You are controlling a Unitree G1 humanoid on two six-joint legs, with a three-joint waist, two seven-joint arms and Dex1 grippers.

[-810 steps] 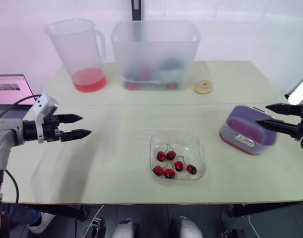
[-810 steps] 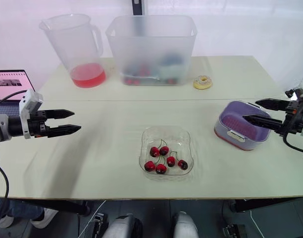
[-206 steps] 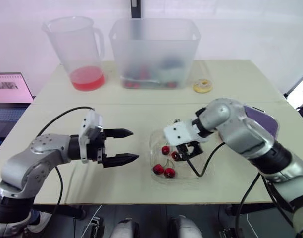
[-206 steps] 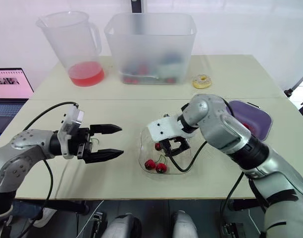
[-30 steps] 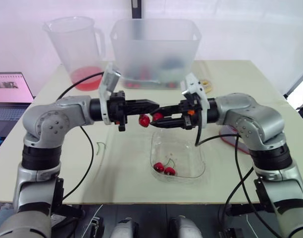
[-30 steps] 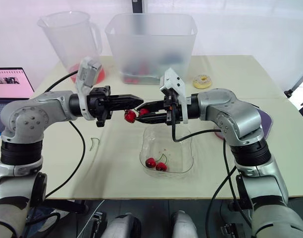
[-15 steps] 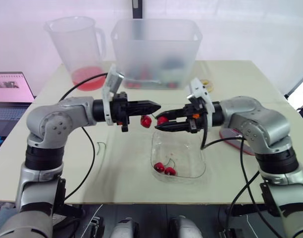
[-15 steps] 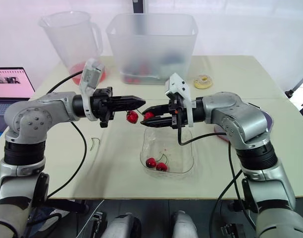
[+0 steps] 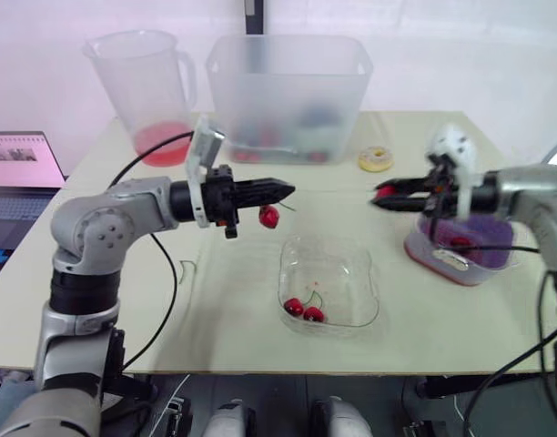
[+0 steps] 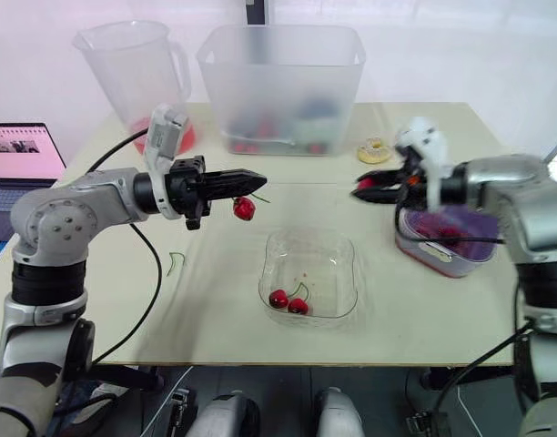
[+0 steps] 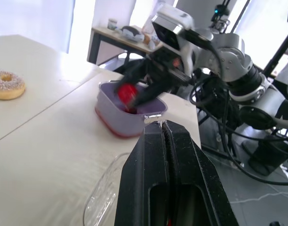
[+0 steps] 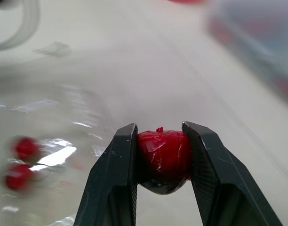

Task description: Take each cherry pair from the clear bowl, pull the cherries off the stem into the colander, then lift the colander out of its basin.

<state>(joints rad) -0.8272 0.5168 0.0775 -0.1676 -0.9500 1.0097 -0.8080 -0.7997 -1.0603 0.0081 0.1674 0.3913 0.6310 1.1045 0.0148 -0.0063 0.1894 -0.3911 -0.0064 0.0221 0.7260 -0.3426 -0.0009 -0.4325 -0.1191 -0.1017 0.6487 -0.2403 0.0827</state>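
Observation:
My left gripper (image 9: 290,190) is shut on a thin stem, and one red cherry (image 9: 269,217) hangs from it above the table, left of the clear bowl (image 9: 351,251). My right gripper (image 9: 377,197) is shut on a single cherry (image 12: 164,155), held in the air just left of the purple colander (image 9: 460,244), which sits in its red-based basin with cherries inside. One cherry pair (image 9: 302,311) lies in the clear bowl. In the left wrist view the shut fingers (image 11: 153,155) point toward the colander (image 11: 130,115) and the right gripper's cherry (image 11: 126,92).
At the back stand a pitcher (image 9: 144,91) with red liquid and a large frosted bin (image 9: 288,91). A small donut (image 9: 376,160) lies behind the colander. A laptop (image 9: 15,168) is at the far left. A loose green stem (image 9: 185,270) lies on the table.
My right gripper has pulled away to the right with one cherry, from beside the left gripper to near the colander. The left gripper keeps the stem with the other cherry.

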